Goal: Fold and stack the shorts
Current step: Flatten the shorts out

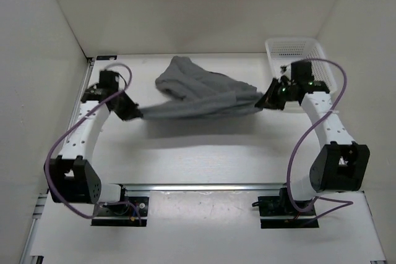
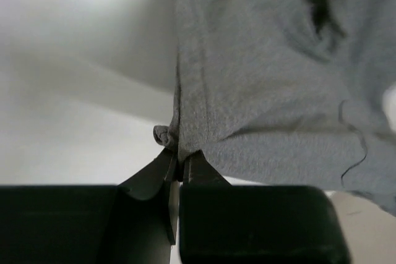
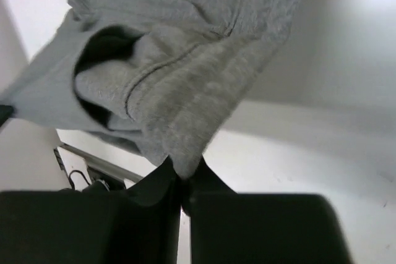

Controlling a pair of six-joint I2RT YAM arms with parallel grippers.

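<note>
- shorts (image 2: 272,91) run off the top edge in both wrist views
- basket (image 1: 291,42): near part is tucked behind the right arm (image 1: 328,125), can't see it

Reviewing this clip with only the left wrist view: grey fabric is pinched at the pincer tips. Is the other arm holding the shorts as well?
Observer: Yes, the right pincer is shut on the opposite end of the shorts.
Operator: Are they lying flat?
Observer: No; the top view shows one edge pulled taut between both pincers, casting a shadow on the table.
Operator: Anything else there?
Observer: A white mesh basket in the far right corner.
</note>
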